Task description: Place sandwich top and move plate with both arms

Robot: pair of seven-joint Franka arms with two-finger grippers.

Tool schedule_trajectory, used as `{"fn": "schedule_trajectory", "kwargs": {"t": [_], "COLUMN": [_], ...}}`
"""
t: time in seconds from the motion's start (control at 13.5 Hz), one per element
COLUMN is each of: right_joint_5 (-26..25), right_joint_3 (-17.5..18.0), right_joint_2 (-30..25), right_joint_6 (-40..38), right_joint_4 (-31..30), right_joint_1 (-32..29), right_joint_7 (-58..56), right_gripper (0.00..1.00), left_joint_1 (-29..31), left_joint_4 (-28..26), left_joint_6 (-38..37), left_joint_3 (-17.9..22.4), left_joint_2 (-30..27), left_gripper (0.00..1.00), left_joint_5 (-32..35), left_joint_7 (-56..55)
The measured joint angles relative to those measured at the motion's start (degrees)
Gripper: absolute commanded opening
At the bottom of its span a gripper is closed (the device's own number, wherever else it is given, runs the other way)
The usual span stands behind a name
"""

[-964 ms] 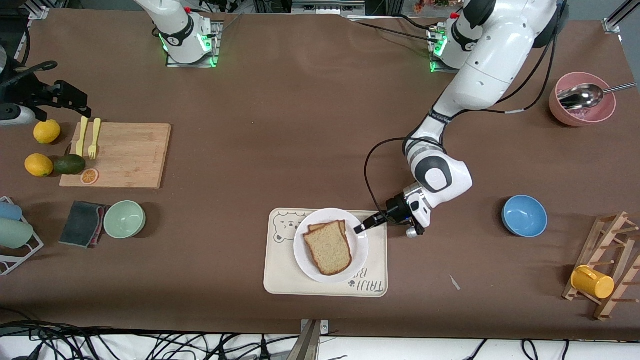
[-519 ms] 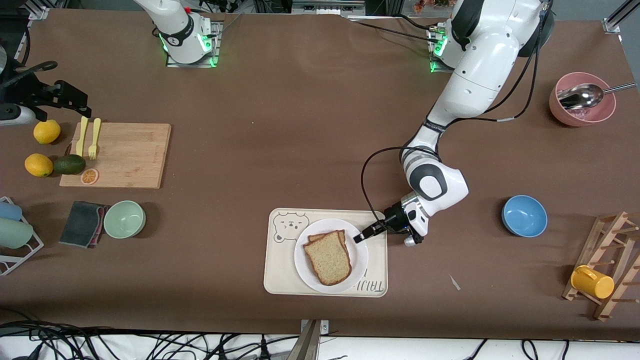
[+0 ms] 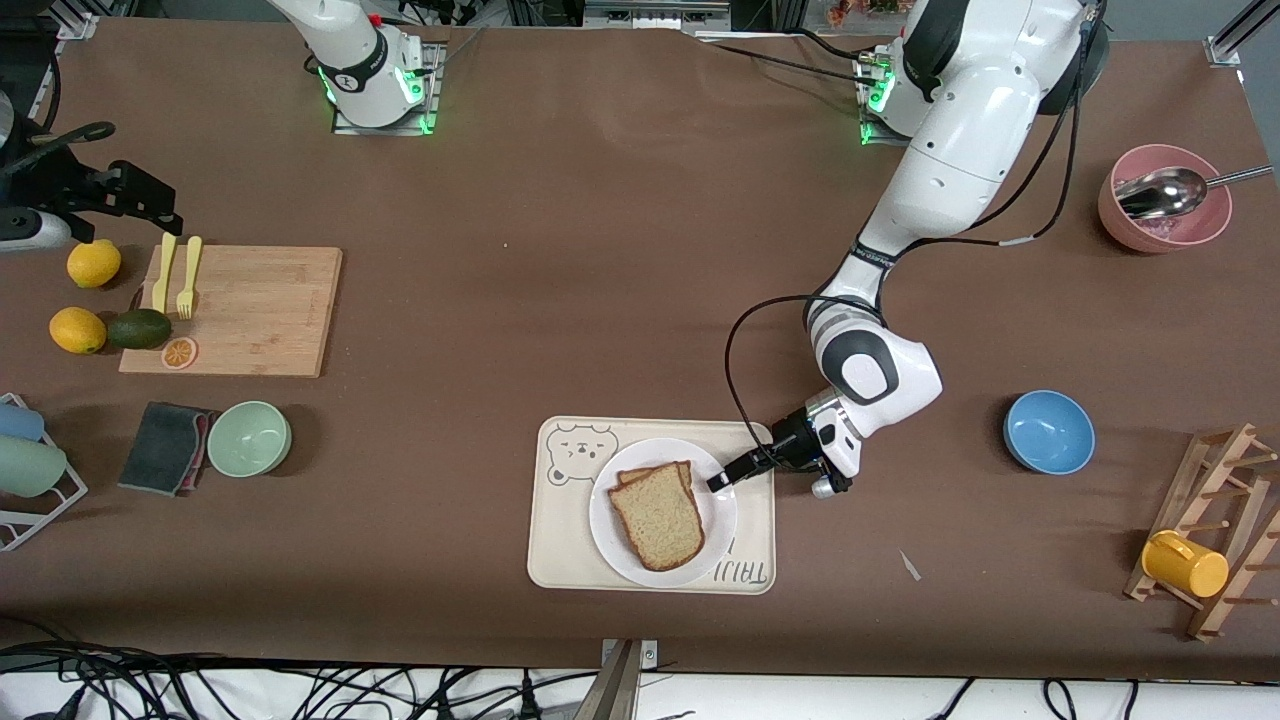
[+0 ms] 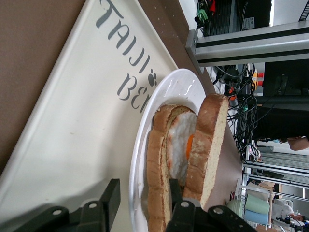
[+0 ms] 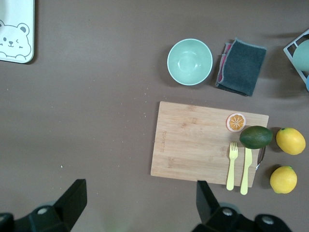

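The sandwich top [image 3: 655, 515], a speckled tan slice with dark crust, lies on a fried egg [image 4: 181, 145] and a lower slice [image 4: 157, 169] on the white plate [image 3: 610, 530]. The plate stands on a cream bear tray [image 3: 560, 540]. My left gripper [image 3: 715, 482] is at the plate's rim toward the left arm's end. Its jaws are open, one finger outside the rim and one over the plate beside the bread [image 4: 141, 188], with gaps showing. My right gripper [image 5: 140, 203] hangs open and holds nothing, high over bare table beside the cutting board [image 5: 207, 142]; that arm waits.
A blue bowl [image 3: 1048, 431] sits toward the left arm's end, with a pink bowl holding a spoon [image 3: 1163, 198] and a wooden rack with a yellow cup [image 3: 1200, 540]. Toward the right arm's end are a green bowl [image 3: 249, 438], a dark cloth [image 3: 165, 447], lemons and an avocado.
The plate with the sandwich slid a little nearer the front camera on the tray, the left gripper moving with it. The left jaws have since parted from the rim.
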Motion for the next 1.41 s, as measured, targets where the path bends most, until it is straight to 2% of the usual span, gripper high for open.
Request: {"fn": "schedule_trajectory", "kwargs": {"t": [0.15, 0.45, 0.74, 1.26, 1.41], "right_joint_5": [0.0, 0.0, 0.0, 0.0, 0.0], "right_joint_3": [0.0, 0.0, 0.0, 0.0, 0.0], "right_joint_2": [0.0, 0.0, 0.0, 0.0, 0.0], "right_joint_6": [0.0, 0.0, 0.0, 0.0, 0.0], "right_joint_4": [0.0, 0.0, 0.0, 0.0, 0.0], "right_joint_1": [0.0, 0.0, 0.0, 0.0, 0.0], "right_joint_7": [0.0, 0.0, 0.0, 0.0, 0.0], "right_gripper": [1.0, 1.0, 1.0, 1.0, 1.0], "left_joint_1": [0.0, 1.1, 3.0, 3.9, 4.7], "left_joint_4": [0.1, 0.2, -2.2, -12.3, -14.4], "left_joint_6": [0.0, -1.5, -4.1, -4.7, -9.1], "left_joint_3": [0.4, 0.7, 0.9, 2.5, 4.0], "left_joint_2": [-0.2, -2.5, -7.5, -18.4, -21.3], "left_gripper": [0.58, 0.63, 0.73, 0.82, 0.82], "left_joint_5": [2.1, 16.0, 26.6, 56.6, 64.8], "left_joint_7": [-1.8, -15.0, -21.7, -35.9, -38.4]}}
